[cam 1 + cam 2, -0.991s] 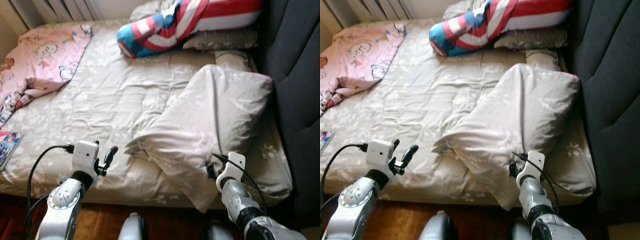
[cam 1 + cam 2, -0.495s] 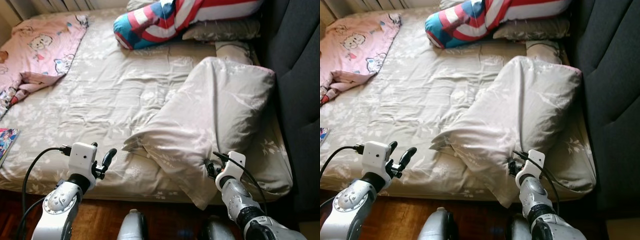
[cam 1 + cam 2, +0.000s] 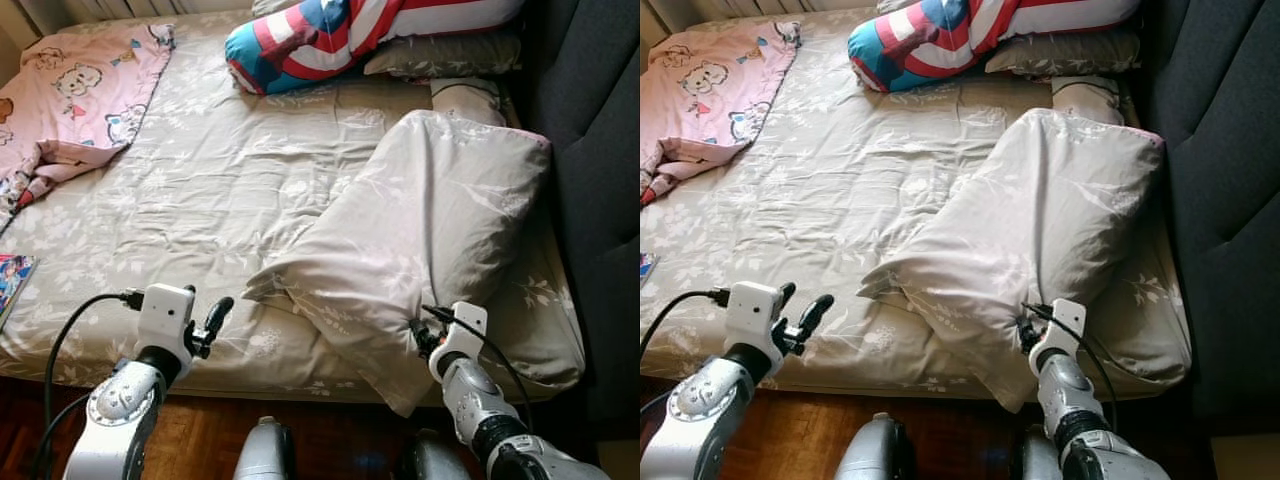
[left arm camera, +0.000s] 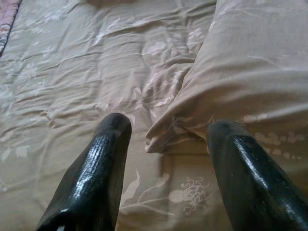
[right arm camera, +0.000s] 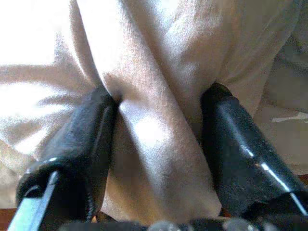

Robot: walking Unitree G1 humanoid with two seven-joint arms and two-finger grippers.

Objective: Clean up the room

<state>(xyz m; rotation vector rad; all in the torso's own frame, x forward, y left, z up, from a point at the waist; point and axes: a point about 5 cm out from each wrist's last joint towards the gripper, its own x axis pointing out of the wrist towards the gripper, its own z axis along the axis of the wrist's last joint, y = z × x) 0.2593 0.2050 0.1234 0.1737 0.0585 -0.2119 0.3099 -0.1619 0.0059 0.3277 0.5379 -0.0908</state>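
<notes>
A large beige pillow (image 3: pixel 420 230) lies slanted across the right side of the bed, its near corner hanging over the front edge. My right gripper (image 3: pixel 418 338) is at that corner. In the right wrist view its two black fingers (image 5: pixel 86 130) press into a fold of the pillow's fabric (image 5: pixel 154 134) from both sides. My left gripper (image 3: pixel 207 300) stands open over the bed's front edge, left of the pillow. Between its fingers (image 4: pixel 106 159) the left wrist view has bare beige sheet (image 4: pixel 72 72) and the pillow's nearest corner (image 4: pixel 163 134), untouched.
A red, white and blue striped cushion (image 3: pixel 340 35) and a grey pillow (image 3: pixel 450 55) lie at the head end. A pink blanket (image 3: pixel 70 100) is bunched at the far left, with a colourful book (image 3: pixel 12 285) at the left edge. A dark padded headboard (image 3: pixel 600 150) runs along the right.
The whole picture has shifted a little as the camera moved. Both grippers and the pillow keep the same places relative to each other.
</notes>
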